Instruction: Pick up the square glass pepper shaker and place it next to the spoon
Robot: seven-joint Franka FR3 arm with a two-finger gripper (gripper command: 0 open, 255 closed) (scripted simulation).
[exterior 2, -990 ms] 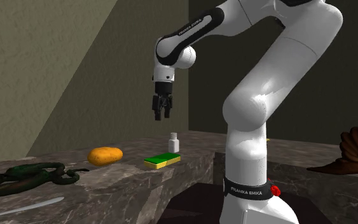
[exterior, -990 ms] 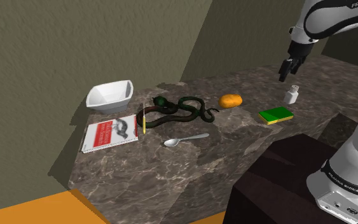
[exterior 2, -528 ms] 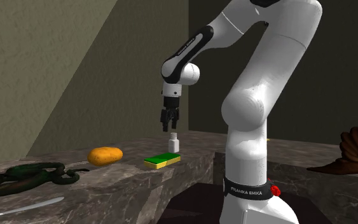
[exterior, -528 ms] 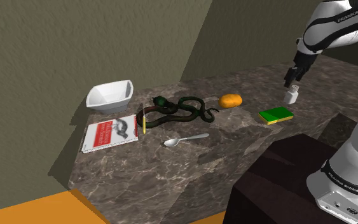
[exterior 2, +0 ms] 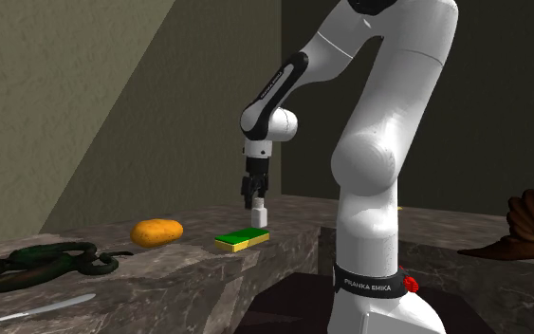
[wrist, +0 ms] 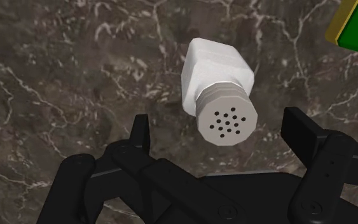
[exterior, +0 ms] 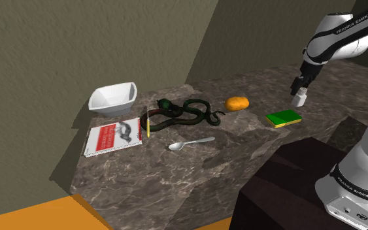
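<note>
Your black two-finger gripper [exterior 2: 255, 199] hangs wide open and empty, straddling the cap of the white square-bodied pepper shaker [wrist: 217, 70], which stands upright on the dark marbled counter [exterior: 228, 157] just beside the green-and-yellow sponge [exterior: 284, 118]; closing this high on the round cap could tip it.

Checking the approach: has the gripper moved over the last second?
Yes. In the second exterior view the gripper has dropped from well above the white shaker to its cap.

white bowl [exterior: 113, 99] | red-white booklet [exterior: 114, 138] | yellow-handled tool [exterior: 148, 121] | dark green snake [exterior: 187, 112] | orange lump [exterior: 237, 103] | green sponge [exterior: 284, 118] | marbled counter [exterior: 176, 176]
</note>
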